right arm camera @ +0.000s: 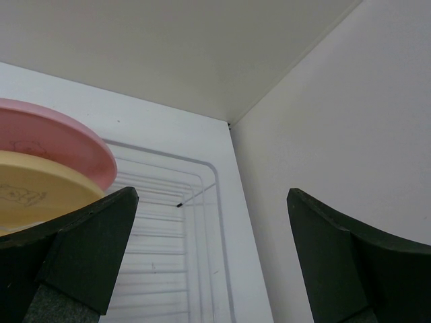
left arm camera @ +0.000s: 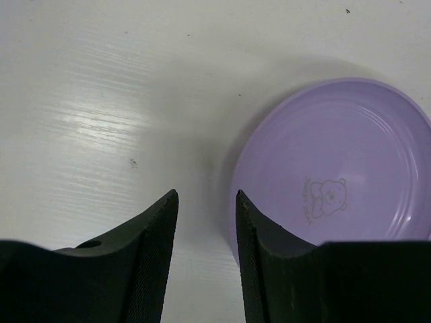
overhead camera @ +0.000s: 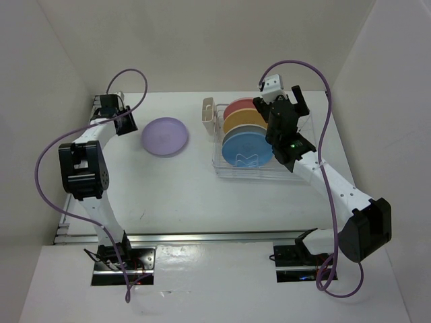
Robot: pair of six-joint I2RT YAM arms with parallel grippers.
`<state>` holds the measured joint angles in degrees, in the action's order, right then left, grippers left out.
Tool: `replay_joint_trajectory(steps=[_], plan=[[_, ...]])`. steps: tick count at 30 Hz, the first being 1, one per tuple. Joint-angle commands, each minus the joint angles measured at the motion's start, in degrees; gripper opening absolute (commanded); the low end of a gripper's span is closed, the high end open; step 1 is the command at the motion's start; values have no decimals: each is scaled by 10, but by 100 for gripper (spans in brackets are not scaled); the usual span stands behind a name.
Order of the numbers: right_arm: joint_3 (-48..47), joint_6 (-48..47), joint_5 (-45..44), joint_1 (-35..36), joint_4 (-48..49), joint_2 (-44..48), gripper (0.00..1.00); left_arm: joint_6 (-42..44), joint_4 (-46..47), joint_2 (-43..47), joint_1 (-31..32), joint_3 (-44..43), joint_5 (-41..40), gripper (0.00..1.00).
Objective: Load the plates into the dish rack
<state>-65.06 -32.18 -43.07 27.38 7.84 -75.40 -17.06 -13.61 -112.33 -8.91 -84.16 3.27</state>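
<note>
The lavender plate (overhead camera: 165,136) lies flat on the white table, left of the dish rack (overhead camera: 222,171). It also shows in the left wrist view (left arm camera: 337,168). The pink (overhead camera: 237,106), orange-yellow (overhead camera: 241,122) and blue (overhead camera: 247,149) plates stand on edge in the rack. The cream plate is visible between the orange-yellow and blue ones. My left gripper (overhead camera: 113,106) hangs over the table's far left; its jaws (left arm camera: 207,195) are slightly open and empty, just left of the lavender rim. My right gripper (overhead camera: 279,101) is wide open and empty (right arm camera: 212,195) over the rack's right end (right arm camera: 202,182), beside the pink (right arm camera: 60,145) and yellow (right arm camera: 30,192) plates.
A beige cutlery holder (overhead camera: 208,114) sits at the rack's left end. White walls close in on the left, back and right; the right wall (right arm camera: 337,134) is close to the rack. A metal rail (overhead camera: 202,237) runs along the table's near edge.
</note>
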Motion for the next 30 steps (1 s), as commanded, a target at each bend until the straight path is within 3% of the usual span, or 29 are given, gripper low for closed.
replay_joint_trajectory(steps=[1, 14, 27, 30], plan=[[-7, 11, 3, -3, 2, 6, 100, -16, 22, -15, 16, -10, 22, 47], [-7, 11, 3, -3, 2, 6, 100, -10, 17, -89, 45, -75, 27, 47], [-12, 11, 3, -3, 2, -5, 100, 6, 12, -117, 50, -43, 22, 47], [-12, 11, 3, -3, 2, -5, 100, 11, 17, -117, 57, -43, 32, 34]])
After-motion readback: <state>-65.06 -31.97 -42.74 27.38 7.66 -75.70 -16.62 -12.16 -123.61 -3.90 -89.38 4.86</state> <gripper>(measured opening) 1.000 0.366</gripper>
